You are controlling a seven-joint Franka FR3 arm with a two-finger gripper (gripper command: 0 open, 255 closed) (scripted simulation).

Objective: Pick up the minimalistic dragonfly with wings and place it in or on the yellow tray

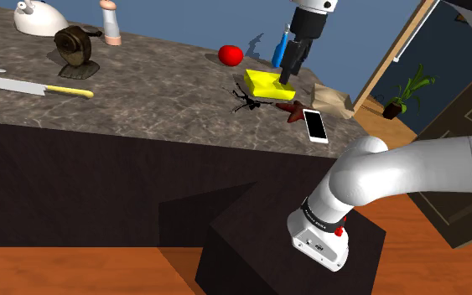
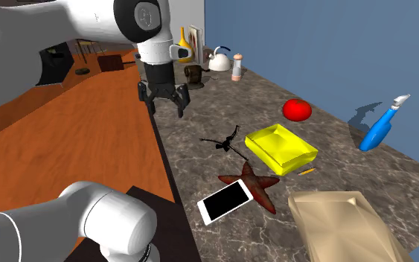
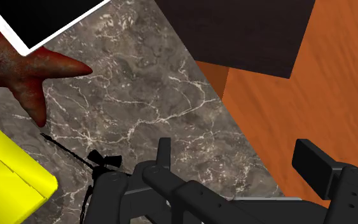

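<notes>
Gripper (image 2: 165, 109): wide open, nothing held, hanging above the counter's edge where the marble meets the orange floor.
Fingers (image 3: 313, 167): well apart, with bare marble and floor between them.
Dragonfly (image 2: 226, 141): thin and dark, lying flat on the marble counter (image 1: 142, 109), just beside the yellow tray on its side toward the counter's edge; off to one side of the gripper, not between the fingers.
Yellow tray (image 2: 260, 149): shallow, square, resting on the counter.
Starfish (image 2: 254, 184): reddish-brown, flat, just beside the tray and near the dragonfly.
Phone (image 2: 226, 202): white with a black screen, touching the starfish, close to the counter's edge.
Red ball (image 2: 298, 109): beyond the tray, apart from it.
Blue spray bottle (image 2: 379, 130): well apart from the tray, toward the blue wall.
</notes>
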